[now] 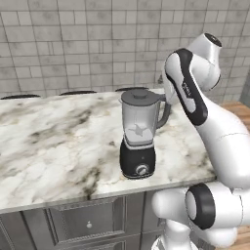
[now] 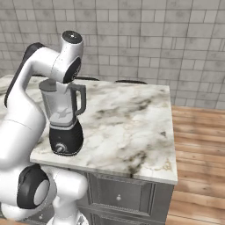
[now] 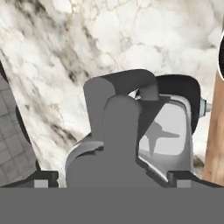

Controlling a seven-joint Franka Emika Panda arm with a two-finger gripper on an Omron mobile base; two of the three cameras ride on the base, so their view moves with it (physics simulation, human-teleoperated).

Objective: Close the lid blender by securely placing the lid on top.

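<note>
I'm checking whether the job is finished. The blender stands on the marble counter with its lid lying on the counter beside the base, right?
Not quite. The blender does stand on the marble counter, but the lid is not beside the base: it sits on top of the jar, covering its rim. The left base view shows this most clearly.

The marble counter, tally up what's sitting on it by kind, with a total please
Blender: 1
Lid, sitting on the blender jar: 1
Total: 2
</note>
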